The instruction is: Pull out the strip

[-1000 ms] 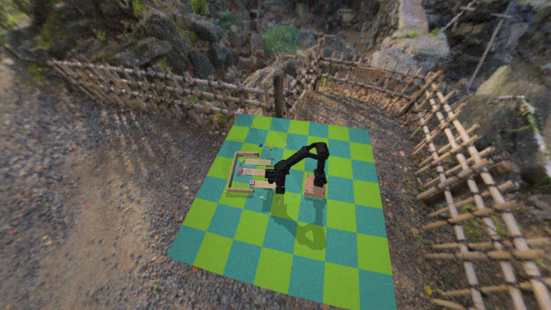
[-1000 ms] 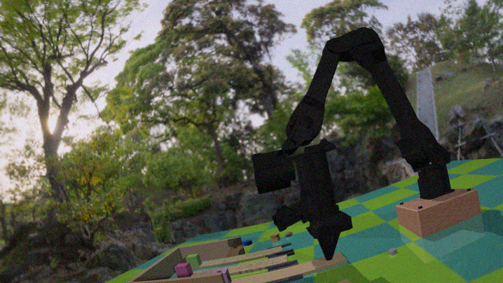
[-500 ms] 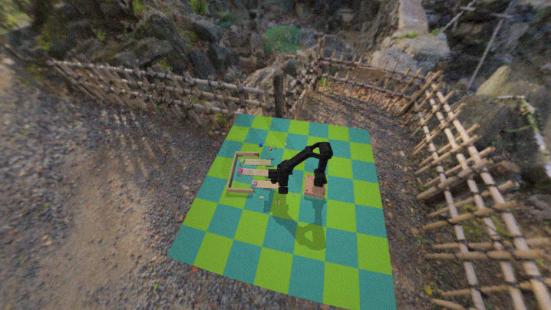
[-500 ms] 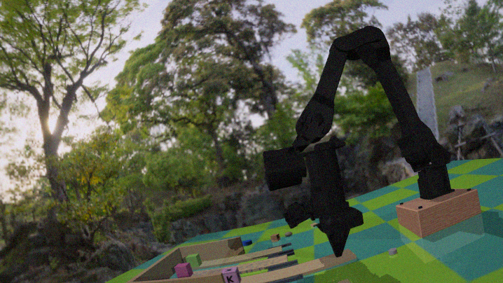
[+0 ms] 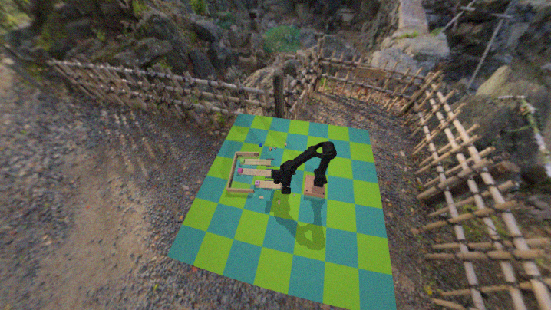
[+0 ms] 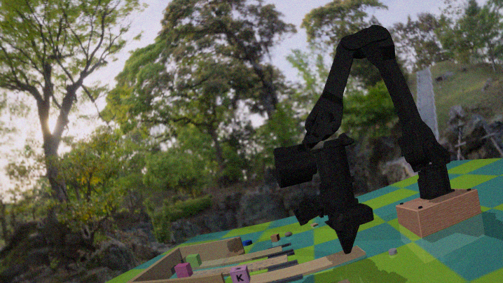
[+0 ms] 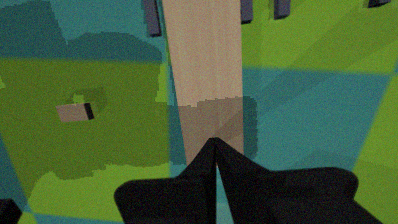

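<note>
The labelled cube, a pink-purple cube (image 5: 257, 183) (image 6: 239, 274) with a black K, sits at the far end of the nearest pale wooden strip (image 5: 268, 185) (image 6: 305, 268) (image 7: 205, 60). That strip sticks out towards the arm's base, past its dark guide rails. My gripper (image 6: 348, 251) (image 7: 213, 142) is shut with nothing between its fingers. Its tips point down at the top of the strip near its base-side end, touching or just above it. A plain pink cube (image 5: 239, 170) (image 6: 183, 270) and a green cube (image 5: 242, 161) (image 6: 193, 259) sit at the far ends of the other two strips.
A low wooden wall (image 5: 232, 173) (image 6: 211, 244) surrounds the far ends of the strips on three sides. Dark guide rails (image 7: 152, 17) flank the strips. A small pale block (image 7: 74, 112) lies beside the near strip. A blue piece (image 5: 260, 145) (image 6: 247, 242) and small blocks lie beyond the wall.
</note>
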Tool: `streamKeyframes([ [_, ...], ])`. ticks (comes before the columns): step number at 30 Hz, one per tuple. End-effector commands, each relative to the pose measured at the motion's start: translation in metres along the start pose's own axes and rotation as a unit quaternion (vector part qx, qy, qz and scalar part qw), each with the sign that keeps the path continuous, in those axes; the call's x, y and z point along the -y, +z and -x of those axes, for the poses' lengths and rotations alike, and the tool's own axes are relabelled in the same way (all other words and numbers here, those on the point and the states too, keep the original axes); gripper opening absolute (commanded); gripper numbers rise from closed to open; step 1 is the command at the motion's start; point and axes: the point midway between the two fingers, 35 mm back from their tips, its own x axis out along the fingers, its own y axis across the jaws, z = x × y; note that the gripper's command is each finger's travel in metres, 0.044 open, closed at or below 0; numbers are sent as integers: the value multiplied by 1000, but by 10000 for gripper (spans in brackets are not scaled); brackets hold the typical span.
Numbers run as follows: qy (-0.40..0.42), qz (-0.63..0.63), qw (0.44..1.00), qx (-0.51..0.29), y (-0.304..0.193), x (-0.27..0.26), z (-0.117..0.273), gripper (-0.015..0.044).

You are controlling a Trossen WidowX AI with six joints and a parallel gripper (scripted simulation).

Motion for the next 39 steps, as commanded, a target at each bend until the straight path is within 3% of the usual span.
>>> streamKeyframes([
  [1,0,-2,1000,-20,-17,0,-6,0],
  [39,0,-2,1000,-21,-38,0,-5,0],
])
